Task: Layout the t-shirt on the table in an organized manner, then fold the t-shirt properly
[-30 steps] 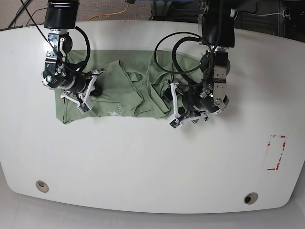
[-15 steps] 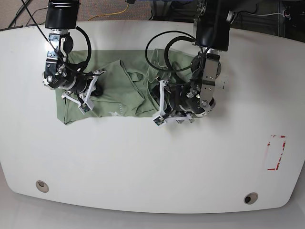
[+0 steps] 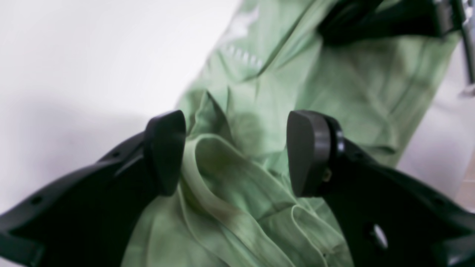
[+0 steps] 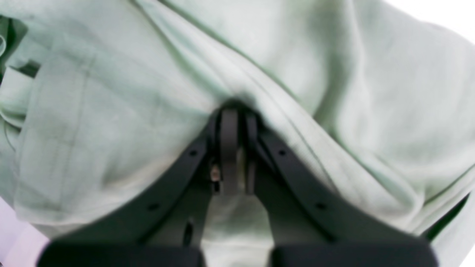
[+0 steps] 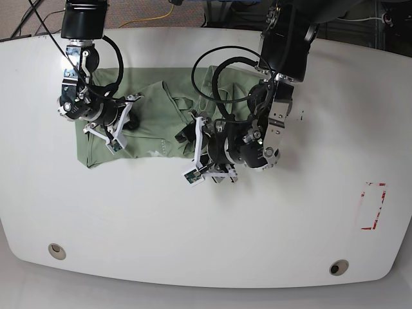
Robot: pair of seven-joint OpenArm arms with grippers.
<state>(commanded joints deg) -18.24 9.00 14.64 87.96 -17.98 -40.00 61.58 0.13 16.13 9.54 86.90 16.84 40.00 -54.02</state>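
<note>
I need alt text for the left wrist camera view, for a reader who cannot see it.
The open left gripper hovers with its two black fingers on either side of a raised fold of the wrinkled pale green t-shirt. The white table fills the upper left, and the picture is slightly blurred.

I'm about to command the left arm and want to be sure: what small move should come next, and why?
Probably close the left tool on the raised fold of the t-shirt between its pads. It is open and straddles bunched cloth, while the right tool is already shut on the t-shirt's other side. With both ends held, the crumpled shirt could be pulled flat on the table.
</note>
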